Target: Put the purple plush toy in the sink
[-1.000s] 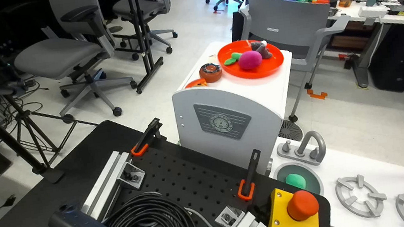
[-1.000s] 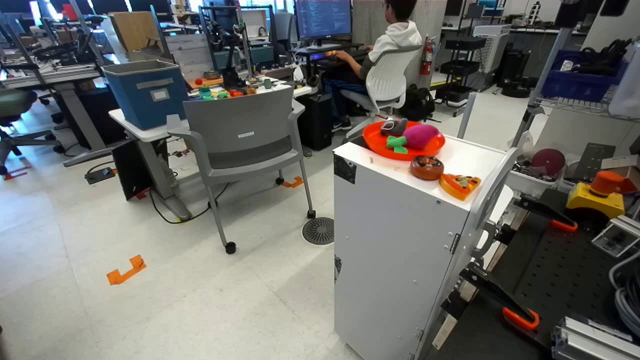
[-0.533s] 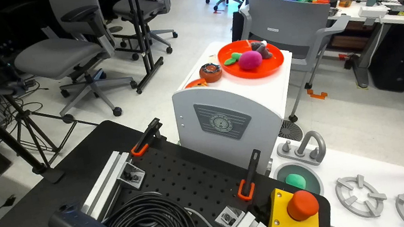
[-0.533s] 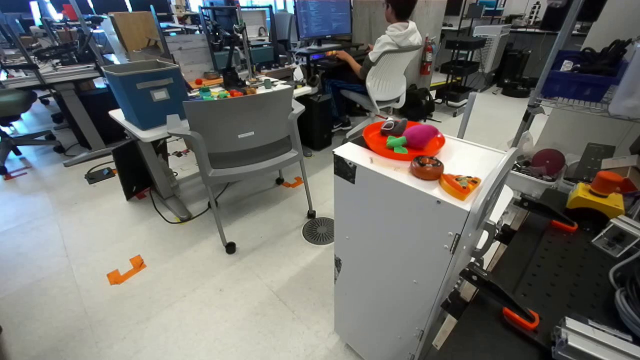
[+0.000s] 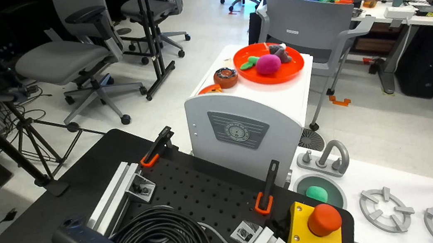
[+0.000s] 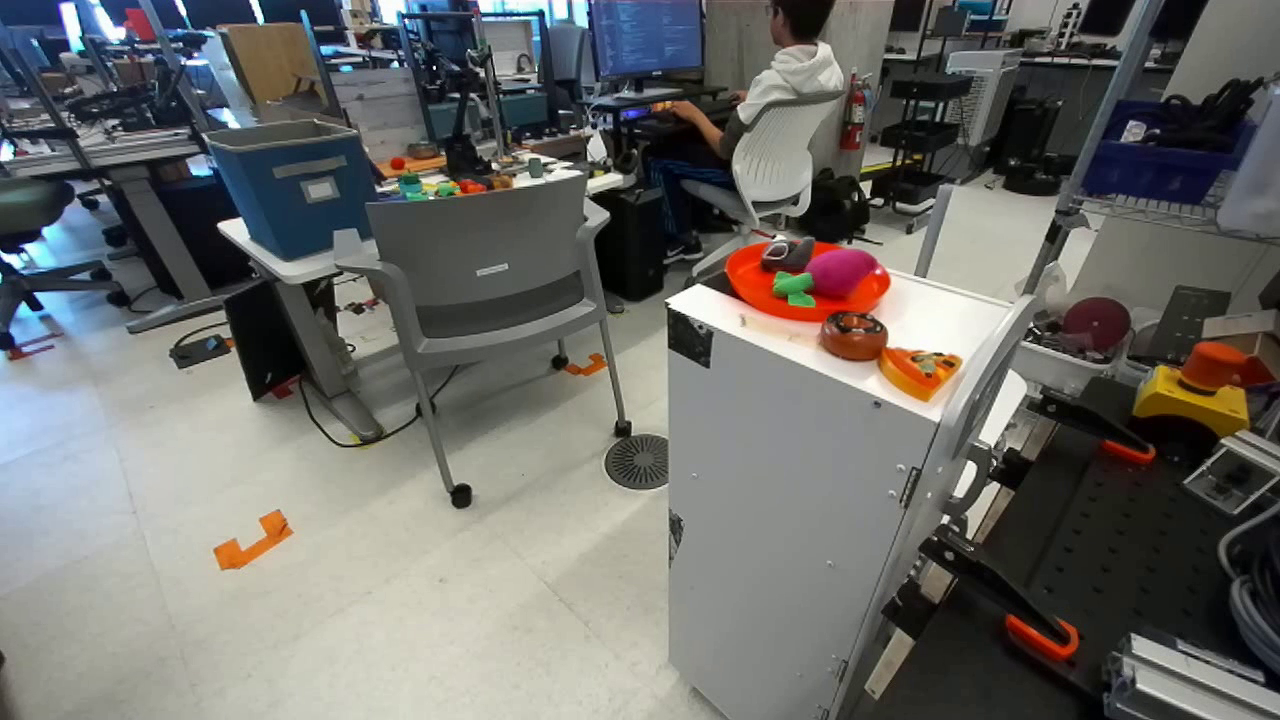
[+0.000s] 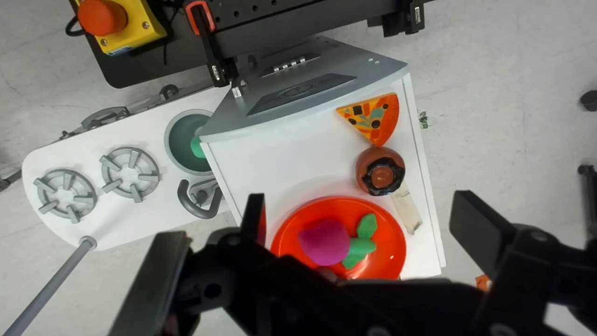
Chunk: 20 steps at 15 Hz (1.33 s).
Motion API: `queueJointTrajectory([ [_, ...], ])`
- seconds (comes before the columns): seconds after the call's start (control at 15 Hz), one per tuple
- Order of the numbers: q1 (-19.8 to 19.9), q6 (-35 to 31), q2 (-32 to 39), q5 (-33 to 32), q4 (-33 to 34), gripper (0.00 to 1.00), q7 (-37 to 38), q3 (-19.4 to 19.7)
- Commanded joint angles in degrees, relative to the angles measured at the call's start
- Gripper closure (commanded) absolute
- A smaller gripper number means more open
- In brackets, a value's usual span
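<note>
In the wrist view, we have the gripper [image 7: 353,214] spread wide, probably to straddle the purple plush toy [image 7: 324,242], which lies in the orange bowl [image 7: 336,206]; the sink [image 7: 180,137] sits to the left.

wrist view: orange bowl [image 7: 391,238] lower edge behind gripper [image 7: 359,205] | sink [image 7: 179,144], green lump [image 7: 197,147] part-hidden by gray panel [image 7: 322,96] | in an exterior view: same panel part-covers pizza slice [image 5: 212,89]

In the wrist view we see the round red plastic plate [image 7: 336,205] glossy, glinting toward its three o'clock, the rounded purple cloth toy [image 7: 324,242] matt.
</note>
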<state>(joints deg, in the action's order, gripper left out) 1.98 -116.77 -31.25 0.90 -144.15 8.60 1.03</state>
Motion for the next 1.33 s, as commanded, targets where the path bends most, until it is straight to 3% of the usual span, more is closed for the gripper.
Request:
queueJointTrajectory([
  [0.0, 0.6, 0.8, 1.0, 2.6, 2.0, 0.0, -2.3, 2.0],
  [0.87, 1.1, 0.4, 0.1, 1.8, 0.6, 0.0, -1.6, 1.1],
  [1.27, 1.7, 2.7, 3.5, 1.9, 4.9, 0.0, 0.3, 1.1],
])
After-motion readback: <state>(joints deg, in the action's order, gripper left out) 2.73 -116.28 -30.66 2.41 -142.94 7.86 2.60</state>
